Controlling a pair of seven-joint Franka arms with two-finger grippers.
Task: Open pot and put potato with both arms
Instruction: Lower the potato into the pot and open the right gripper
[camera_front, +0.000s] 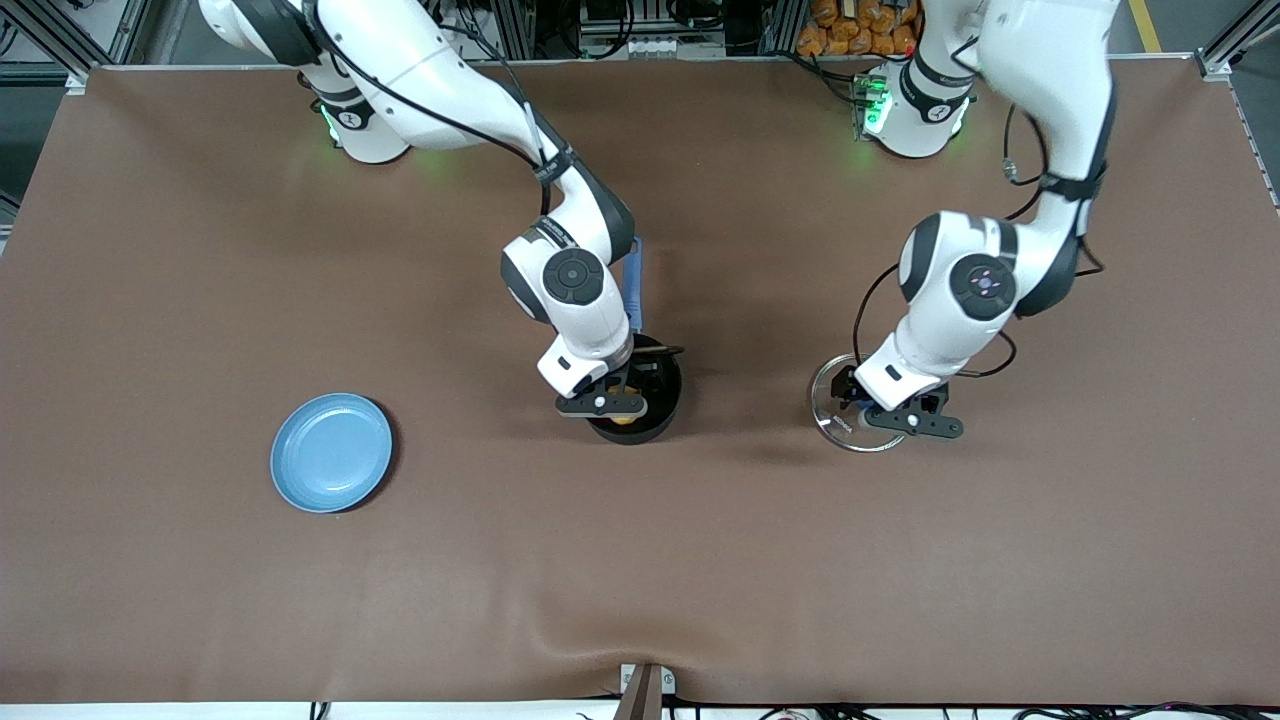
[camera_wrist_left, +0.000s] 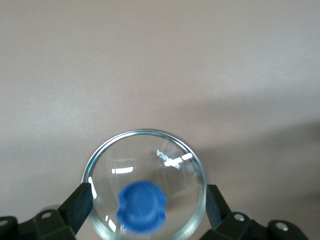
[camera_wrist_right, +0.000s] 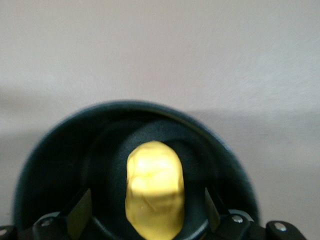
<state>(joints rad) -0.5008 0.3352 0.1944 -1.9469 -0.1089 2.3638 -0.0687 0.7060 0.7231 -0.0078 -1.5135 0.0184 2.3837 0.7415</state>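
**Potato inside the pot, lid lying to one side**

We see the brown table (camera_front: 200, 250) filling nearly the whole front frame, with both arms reaching down from its upper edge. The right arm (camera_front: 450, 90) runs from the upper left toward the centre; the left arm (camera_front: 1040, 130) drops from the upper right. Low in the left part of the frame lies a light-blue plate (camera_front: 331, 452), well apart from everything else. Just below centre stands the black pot (camera_front: 660, 405), its blue handle (camera_front: 634, 280) pointing up the frame. The right end effector (camera_front: 602, 402) is over the pot's mouth, fingers spread apart either side of the potato (camera_wrist_right: 154, 187), which sits in the pot; we cannot tell whether they touch it. Right of centre, the left end effector (camera_front: 905, 418) is over the glass lid (camera_wrist_left: 145, 187), fingers wide apart, flanking the lid's rim, its blue knob (camera_wrist_left: 142, 206) between them.
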